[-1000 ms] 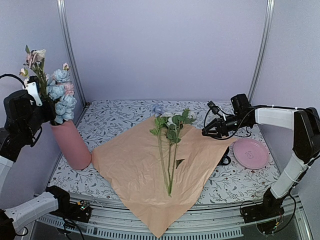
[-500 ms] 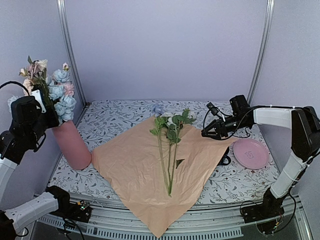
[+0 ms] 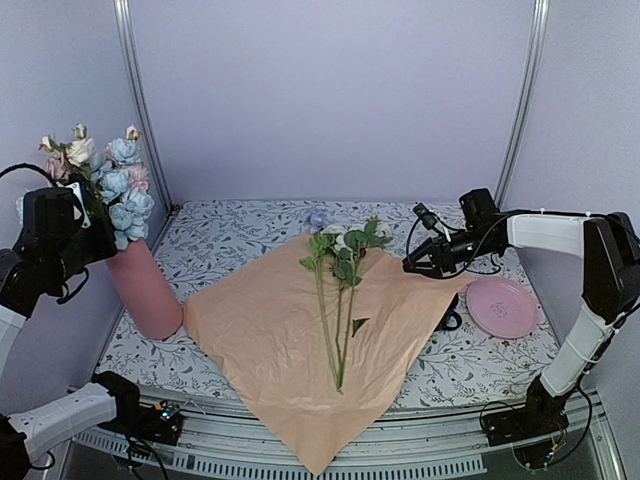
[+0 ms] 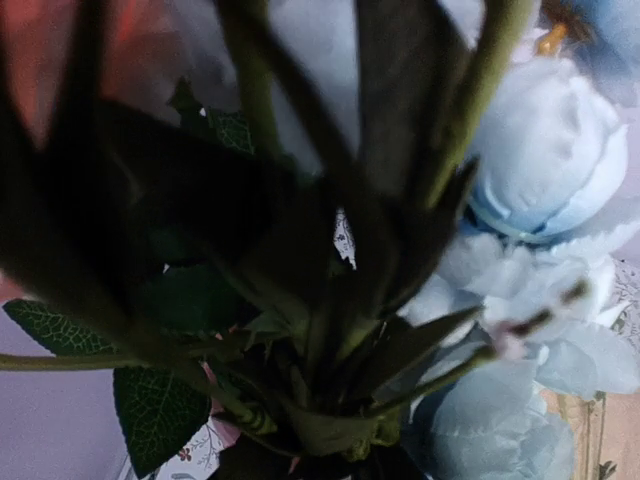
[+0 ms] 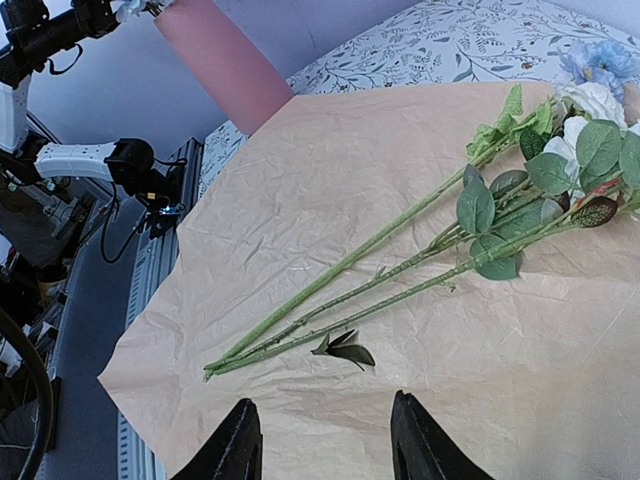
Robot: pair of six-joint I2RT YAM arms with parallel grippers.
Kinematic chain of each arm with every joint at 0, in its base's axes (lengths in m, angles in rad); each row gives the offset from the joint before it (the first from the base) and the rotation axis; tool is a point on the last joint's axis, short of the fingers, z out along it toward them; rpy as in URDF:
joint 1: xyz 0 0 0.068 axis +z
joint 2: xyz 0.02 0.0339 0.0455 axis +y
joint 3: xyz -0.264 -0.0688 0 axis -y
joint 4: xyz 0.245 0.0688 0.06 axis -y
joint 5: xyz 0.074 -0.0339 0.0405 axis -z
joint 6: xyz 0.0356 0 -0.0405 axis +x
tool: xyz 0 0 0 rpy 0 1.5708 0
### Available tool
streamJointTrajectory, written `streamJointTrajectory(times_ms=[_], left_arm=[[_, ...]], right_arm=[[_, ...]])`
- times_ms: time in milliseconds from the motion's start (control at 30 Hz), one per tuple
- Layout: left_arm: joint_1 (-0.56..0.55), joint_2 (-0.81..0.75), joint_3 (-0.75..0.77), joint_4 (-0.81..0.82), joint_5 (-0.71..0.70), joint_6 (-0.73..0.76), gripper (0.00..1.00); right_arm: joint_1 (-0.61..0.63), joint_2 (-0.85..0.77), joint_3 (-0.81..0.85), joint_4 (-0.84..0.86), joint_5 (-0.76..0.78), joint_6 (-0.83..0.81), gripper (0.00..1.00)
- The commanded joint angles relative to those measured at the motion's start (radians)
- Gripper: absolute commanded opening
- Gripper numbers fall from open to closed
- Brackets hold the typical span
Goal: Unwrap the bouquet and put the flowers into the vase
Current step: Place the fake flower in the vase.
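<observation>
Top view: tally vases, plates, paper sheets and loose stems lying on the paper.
vase: 1
plate: 1
paper sheet: 1
loose stems: 3
Total: 6

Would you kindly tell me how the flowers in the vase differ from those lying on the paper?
The bunch in the vase stands upright, blooms crowded together; the loose flowers on the paper lie flat, stems fully visible. The bunch has many blooms; the loose flowers few. Both have green leaves.
</observation>
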Motion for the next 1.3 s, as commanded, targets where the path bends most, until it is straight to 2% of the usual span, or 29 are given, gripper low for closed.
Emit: streamJointTrajectory(times_ms=[0, 133, 300, 500, 767, 933, 1100, 1267], left_arm=[[0.008, 0.026, 0.065, -0.138, 0.096, -0.081, 0.22], [0.008, 0.05, 0.093, -0.213, 0.19, -0.078, 0.17], [0.006, 0.047, 0.081, -0.182, 0.366, -0.058, 0.13], [0.002, 0.037, 0.037, -0.127, 0.411, -0.052, 0.21], [-0.022, 0.047, -0.045, 0.028, 0.574, 0.024, 0.21], [-0.104, 0.083, -0.087, 0.143, 0.625, 0.082, 0.21], [-0.251, 0.15, -0.129, 0.286, 0.608, 0.128, 0.22], [-0.347, 0.258, -0.128, 0.398, 0.581, 0.18, 0.25]], right_arm=[[-0.002, -0.001, 0.023, -0.012, -0.022, -0.017, 0.46], [-0.001, 0.001, 0.024, -0.013, -0.027, -0.017, 0.46], [0.0, 0.007, 0.027, -0.017, -0.029, -0.019, 0.46], [0.0, 0.015, 0.028, -0.018, -0.026, -0.018, 0.46], [0.0, 0.027, 0.03, -0.018, -0.024, -0.017, 0.47], [0.001, 0.032, 0.032, -0.02, -0.02, -0.017, 0.47], [0.0, 0.037, 0.032, -0.019, -0.015, -0.017, 0.47], [0.0, 0.05, 0.036, -0.02, -0.012, -0.015, 0.47]])
